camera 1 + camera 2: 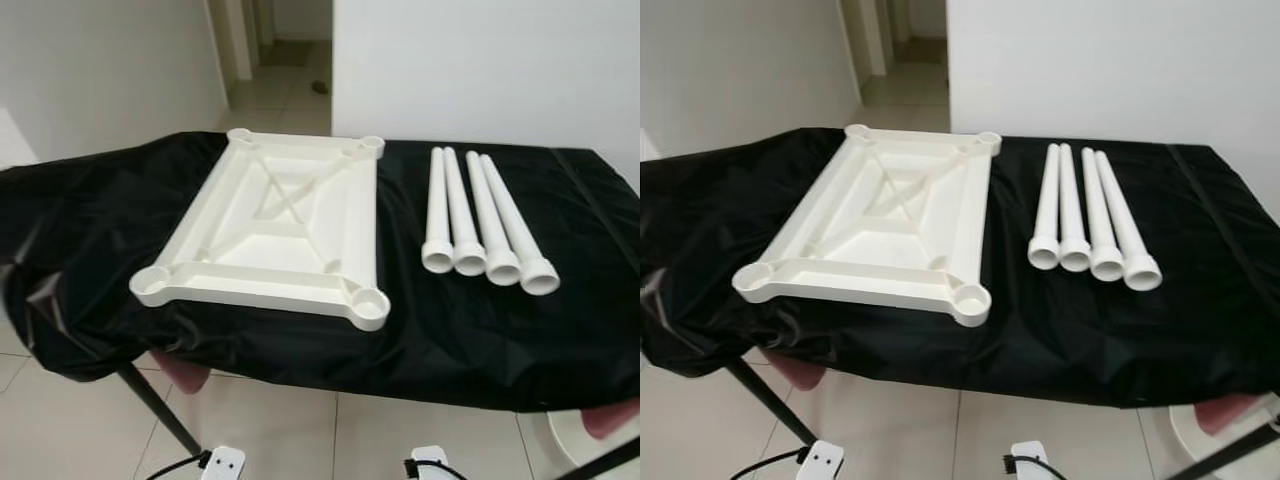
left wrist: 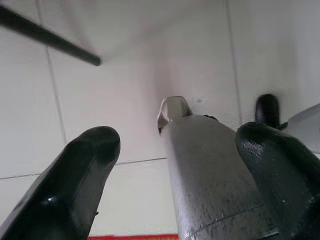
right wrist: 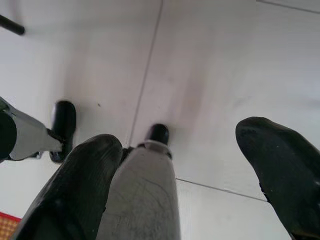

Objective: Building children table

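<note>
Wrist views: both hands hang idle, fingers spread, empty. Left eye view: inverted tabletop (image 1: 275,225) on black-draped desk (image 1: 450,330), 11 o'clock; four legs (image 1: 480,222) at 1 o'clock, side by side. Risk: round legs roll if nudged.

Grey legs (image 2: 210,180), white feet (image 1: 222,465), blk cables.

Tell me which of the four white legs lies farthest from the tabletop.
The rightmost leg, on the outer side of the row. Its open end sits nearest the table's front edge, and three other legs lie between it and the upside-down tabletop.
</note>
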